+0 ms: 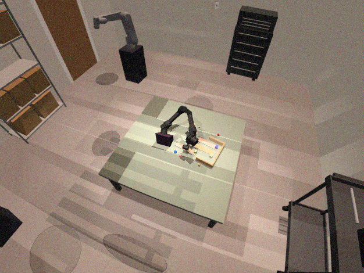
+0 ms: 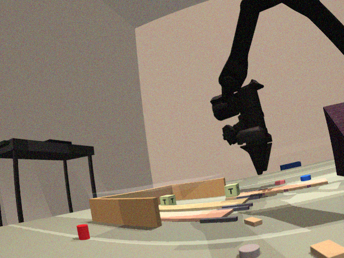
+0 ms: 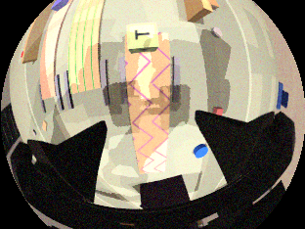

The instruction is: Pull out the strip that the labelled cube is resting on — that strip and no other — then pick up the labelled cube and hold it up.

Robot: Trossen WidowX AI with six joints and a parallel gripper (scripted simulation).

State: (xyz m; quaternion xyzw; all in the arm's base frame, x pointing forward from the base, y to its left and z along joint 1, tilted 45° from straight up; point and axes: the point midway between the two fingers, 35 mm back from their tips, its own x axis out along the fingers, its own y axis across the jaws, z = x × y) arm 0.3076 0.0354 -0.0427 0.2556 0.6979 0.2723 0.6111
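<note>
One red cylinder (image 1: 218, 134) (image 2: 83, 231), near left. Three strips: pink (image 1: 207, 143) (image 2: 194, 215) (image 3: 49, 73), yellow (image 1: 205, 149) (image 2: 200, 206) (image 3: 85, 49), then zigzag strip (image 1: 178, 144) (image 2: 300, 185) (image 3: 147, 103), farthest. Two lettered cubes: left cube (image 1: 211, 155) (image 2: 167, 200) shows two Ts; right cube (image 1: 195, 150) (image 2: 232, 190) (image 3: 142, 36), one T, on zigzag strip's left end. Gripper (image 1: 189, 144) (image 2: 260, 173) (image 3: 151, 120) wide, empty, above.

The arm (image 1: 191, 120) (image 2: 239, 41) is finished in matte black throughout, its edges picked out only by faint grey highlights. Long, slim links are joined by thicker, rounded elbows. At the wrist, a stubby cylindrical housing (image 2: 225, 107) is set beside a blocky, angular section, and a small knobbly part (image 2: 229, 134) is mounted lower down. The gripper (image 1: 186, 147) (image 2: 260, 172) (image 3: 151, 120) is likewise black, with broad, wedge-shaped fingers (image 2: 259, 159) that are tapered to narrow tips. Fine surface detail is lost in the darkness.
</note>
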